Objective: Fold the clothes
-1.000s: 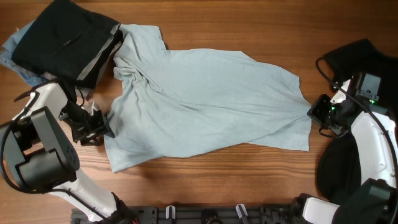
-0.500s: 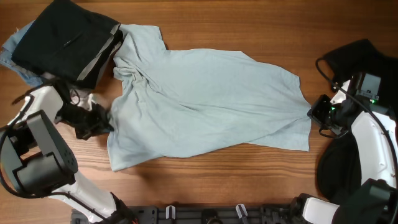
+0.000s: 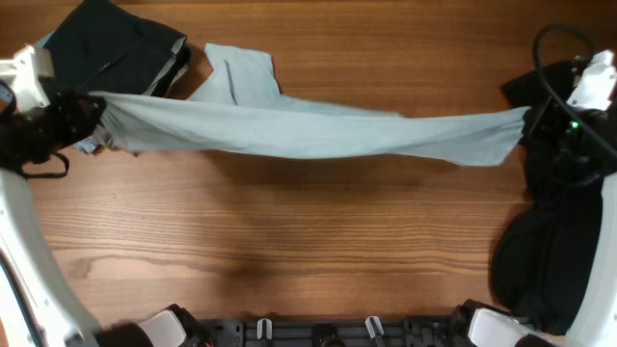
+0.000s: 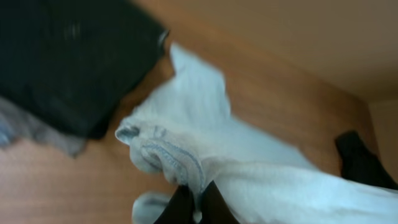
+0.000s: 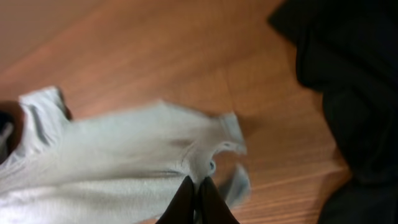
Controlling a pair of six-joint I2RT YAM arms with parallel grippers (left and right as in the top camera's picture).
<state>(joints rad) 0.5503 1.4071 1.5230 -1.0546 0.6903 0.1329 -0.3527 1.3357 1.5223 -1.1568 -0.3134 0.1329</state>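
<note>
The pale blue-grey T-shirt [image 3: 308, 130] hangs stretched in a long band across the table between my two grippers, lifted off the wood. My left gripper [image 3: 92, 108] is shut on its left end, seen bunched at the fingers in the left wrist view [image 4: 198, 202]. My right gripper [image 3: 528, 118] is shut on its right end, seen pinched in the right wrist view [image 5: 198, 193]. One sleeve [image 3: 241, 72] trails toward the back.
A pile of dark clothes [image 3: 106, 53] lies at the back left, over a bluish cloth [image 3: 29, 58]. Black garments [image 3: 540, 260] lie at the right edge, also in the right wrist view [image 5: 348, 74]. Bare wooden table [image 3: 289, 231] spans the front.
Both grippers took hold of the shirt's ends and rose, moving apart and toward the back. The shirt went from lying flat on the table to hanging stretched between them.
</note>
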